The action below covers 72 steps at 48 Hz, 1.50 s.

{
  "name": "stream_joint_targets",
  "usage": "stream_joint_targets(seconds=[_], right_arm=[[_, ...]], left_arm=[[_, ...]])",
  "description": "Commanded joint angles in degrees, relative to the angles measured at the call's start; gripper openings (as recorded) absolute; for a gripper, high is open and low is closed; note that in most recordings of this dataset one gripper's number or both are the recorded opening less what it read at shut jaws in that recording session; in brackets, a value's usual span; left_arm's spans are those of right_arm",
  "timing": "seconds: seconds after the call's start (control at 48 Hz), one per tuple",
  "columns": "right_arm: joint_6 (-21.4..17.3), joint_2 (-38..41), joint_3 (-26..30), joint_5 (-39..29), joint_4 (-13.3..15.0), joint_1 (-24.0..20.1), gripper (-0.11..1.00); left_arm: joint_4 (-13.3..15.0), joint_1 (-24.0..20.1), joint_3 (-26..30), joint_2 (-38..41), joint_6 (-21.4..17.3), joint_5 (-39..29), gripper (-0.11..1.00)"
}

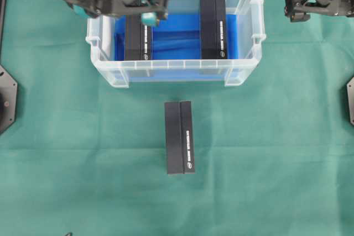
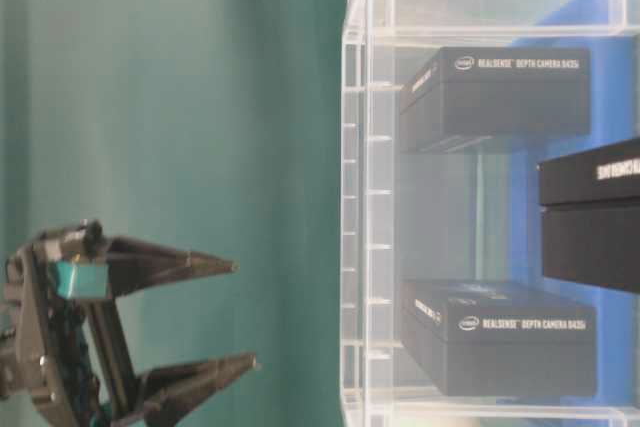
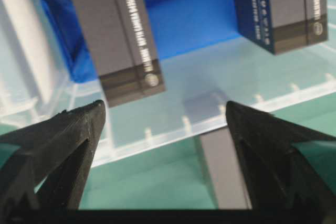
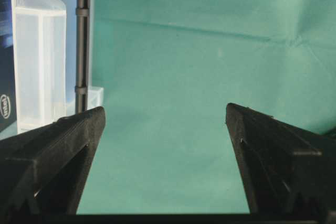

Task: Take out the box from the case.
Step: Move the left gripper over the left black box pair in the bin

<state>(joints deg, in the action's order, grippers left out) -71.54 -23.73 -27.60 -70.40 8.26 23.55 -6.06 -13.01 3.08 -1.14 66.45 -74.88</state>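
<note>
- One black box (image 1: pixel 180 137) lies out on the green cloth (image 1: pixel 276 164), just in front of the case (image 1: pixel 243 75); I judge that step done.
- Two boxes lie in the case on its blue lining: left box (image 1: pixel 138 40), right box (image 1: pixel 213 26) (white lettering along their sides).
- My left gripper (image 1: pixel 148 16) hangs over the left box, jaws spread, empty.
- My right gripper (image 1: pixel 296 10) waits beside the case, spread, empty.

"realsense depth camera d435" with intel logo on both cased boxes (image 2: pixel 495 97), (image 2: pixel 500 337)

Clear case (image 1: pixel 243 75) with blue lining (image 1: pixel 177 40), black white-lettered boxes (image 1: pixel 213 26), green cloth (image 1: pixel 265 153).
</note>
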Motion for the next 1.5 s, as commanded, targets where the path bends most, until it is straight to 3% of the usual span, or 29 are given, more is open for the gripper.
stream_joint_targets(seconds=[0.0, 0.333, 1.48], right_arm=[[0.09, -0.35, 1.32, 0.18, 0.26, 0.09, 0.92], [0.7, -0.35, 1.32, 0.18, 0.09, 0.0, 0.92], [0.7, -0.35, 1.32, 0.88, 0.0, 0.0, 0.92]], left_arm=[[-0.26, 0.18, 2.37, -0.35, 0.09, -0.09, 0.93], [-0.97, 0.09, 2.02, -0.53, 2.55, -2.81, 0.93], [-0.97, 0.09, 1.85, -0.53, 3.78, -3.25, 0.93]])
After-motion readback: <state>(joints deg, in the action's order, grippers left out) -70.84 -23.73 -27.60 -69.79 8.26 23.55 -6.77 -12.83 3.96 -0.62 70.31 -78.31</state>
